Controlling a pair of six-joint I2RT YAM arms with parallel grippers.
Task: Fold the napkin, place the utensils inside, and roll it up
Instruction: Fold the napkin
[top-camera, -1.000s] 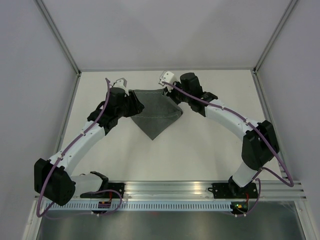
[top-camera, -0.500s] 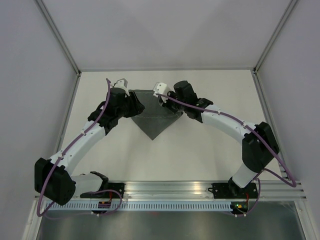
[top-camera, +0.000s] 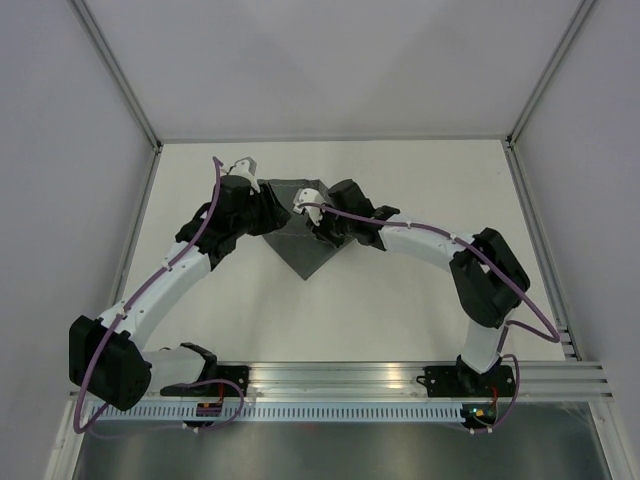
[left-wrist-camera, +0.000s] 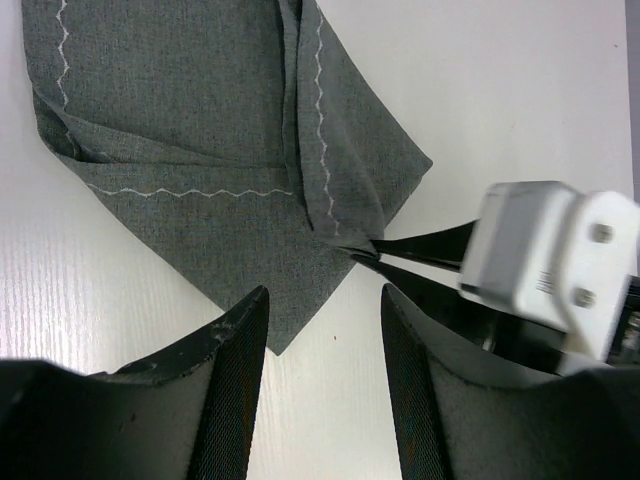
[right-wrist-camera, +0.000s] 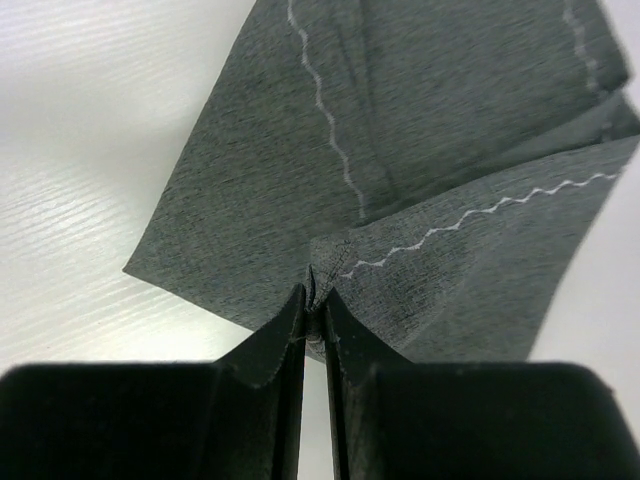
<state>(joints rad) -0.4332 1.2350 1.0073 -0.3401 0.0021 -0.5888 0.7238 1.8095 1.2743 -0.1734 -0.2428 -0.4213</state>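
The napkin (top-camera: 303, 252) is dark grey cloth lying partly folded at the back middle of the white table, one point toward the near edge. In the left wrist view, the napkin (left-wrist-camera: 190, 120) shows white zigzag stitching on overlapping layers. My right gripper (right-wrist-camera: 313, 305) is shut on a corner of the napkin (right-wrist-camera: 420, 150) and holds that flap over the rest; from above, the right gripper (top-camera: 316, 223) sits over the cloth. My left gripper (left-wrist-camera: 325, 345) is open just off a corner tip, touching nothing; the left gripper (top-camera: 270, 212) is at the cloth's left edge. The utensils are out of view.
The right arm's thin black fingers (left-wrist-camera: 425, 248) and white camera housing (left-wrist-camera: 550, 262) reach in close in front of my left gripper. Grey walls and metal posts (top-camera: 125, 85) enclose the table. An aluminium rail (top-camera: 400, 378) with both arm bases runs along the near edge.
My right gripper has moved left across the napkin, pulling the held corner over the cloth toward the left gripper. The left arm has stayed still.
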